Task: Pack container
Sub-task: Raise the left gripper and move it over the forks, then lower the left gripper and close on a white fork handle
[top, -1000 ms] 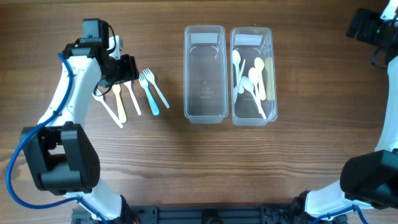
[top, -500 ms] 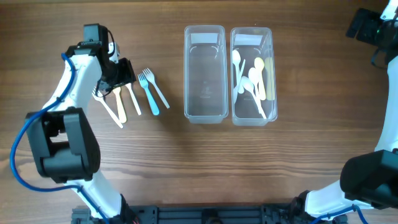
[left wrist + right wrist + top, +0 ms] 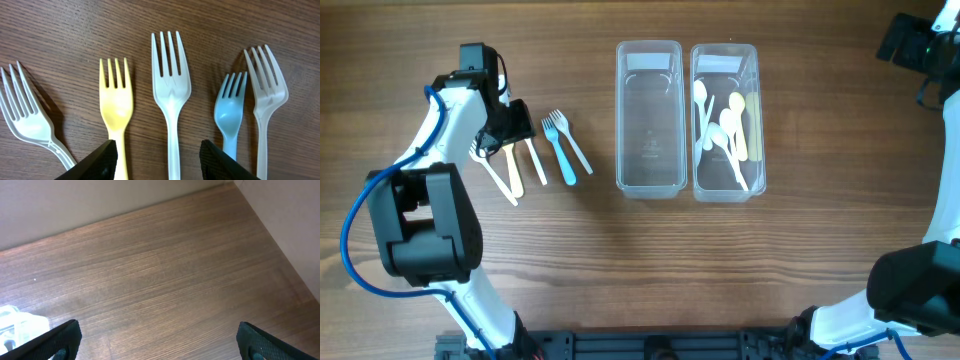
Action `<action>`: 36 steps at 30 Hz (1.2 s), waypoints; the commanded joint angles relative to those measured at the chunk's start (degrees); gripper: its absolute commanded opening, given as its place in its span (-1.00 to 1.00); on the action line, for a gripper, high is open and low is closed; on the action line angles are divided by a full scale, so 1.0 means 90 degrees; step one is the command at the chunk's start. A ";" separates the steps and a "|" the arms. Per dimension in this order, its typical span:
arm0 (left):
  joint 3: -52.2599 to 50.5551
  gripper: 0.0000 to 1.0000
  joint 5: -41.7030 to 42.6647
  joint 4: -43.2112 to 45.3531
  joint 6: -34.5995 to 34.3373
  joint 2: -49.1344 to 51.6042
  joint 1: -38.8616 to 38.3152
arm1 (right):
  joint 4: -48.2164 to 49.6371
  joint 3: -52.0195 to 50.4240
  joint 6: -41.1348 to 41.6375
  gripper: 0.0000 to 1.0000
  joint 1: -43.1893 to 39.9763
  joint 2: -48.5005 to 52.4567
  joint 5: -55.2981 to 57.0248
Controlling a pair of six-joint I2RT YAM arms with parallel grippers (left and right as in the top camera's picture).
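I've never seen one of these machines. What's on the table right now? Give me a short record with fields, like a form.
Forks: five forks side by side on the table, outside both containers; two white, one yellow, one blue, one pale
Near container: clear, empty
Far container: clear, holds white and yellow spoons
Left gripper: open, above the fork handles, holding nothing
Right gripper: open, over bare wood, away from the containers

Overhead: straight down, whole table (image 3: 620, 260). My left wrist cam: close over the forks (image 3: 170, 90), shared with overhead. Right wrist: oblique on table corner.
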 commanded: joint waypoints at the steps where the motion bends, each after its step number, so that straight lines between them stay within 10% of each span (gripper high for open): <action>1: -0.0104 0.11 -0.0155 0.0097 -0.0017 0.0131 0.0005 | 0.0015 -0.0046 0.0024 0.99 0.0032 0.0058 -0.0029; 36: -0.0702 0.15 0.0724 0.0925 -0.0036 0.0236 -0.0007 | 0.0015 -0.0046 0.0024 1.00 0.0032 0.0058 -0.0029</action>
